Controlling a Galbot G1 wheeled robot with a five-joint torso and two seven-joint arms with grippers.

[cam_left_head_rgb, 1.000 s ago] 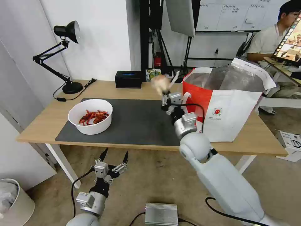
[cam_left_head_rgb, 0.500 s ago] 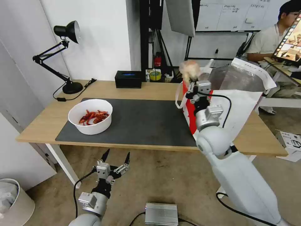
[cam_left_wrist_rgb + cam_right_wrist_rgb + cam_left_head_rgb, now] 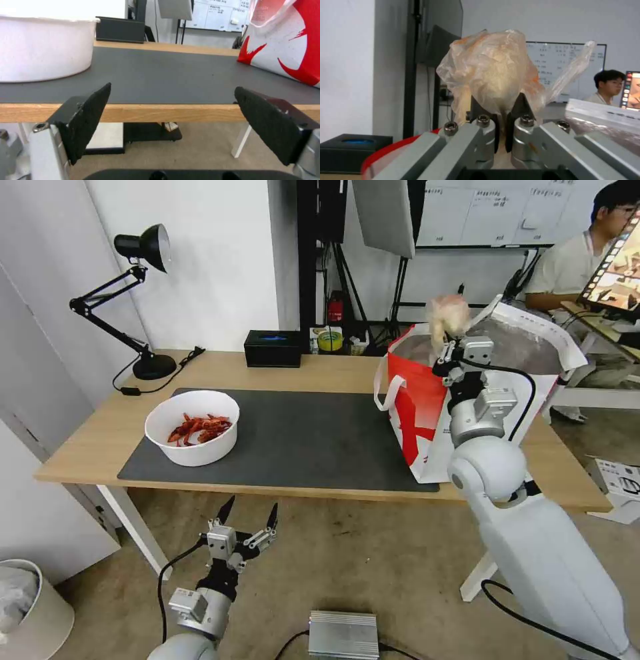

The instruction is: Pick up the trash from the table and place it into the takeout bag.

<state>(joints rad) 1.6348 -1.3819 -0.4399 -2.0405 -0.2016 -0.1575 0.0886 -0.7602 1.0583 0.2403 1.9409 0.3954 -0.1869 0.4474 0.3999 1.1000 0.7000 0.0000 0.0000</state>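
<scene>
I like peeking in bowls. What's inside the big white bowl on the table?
Red crayfish shells lie piled inside the white bowl. Whatever sits beneath the pile is covered, and the bowl's near wall hides part of its bottom.

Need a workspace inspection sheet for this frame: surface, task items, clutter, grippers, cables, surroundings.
Surface: light-wood table with dark grey rectangular mat.
Job's things: white round bowl of red crayfish shells on mat; clear bag with beige lump held above open red-and-white takeout bag.
Clutter: black rectangular box, black desk lamp.
Grippers: right gripper shut on the bag; left gripper open, below table edge.
Cables: lamp cord on tabletop.
Surroundings: white bin, whiteboard.
</scene>
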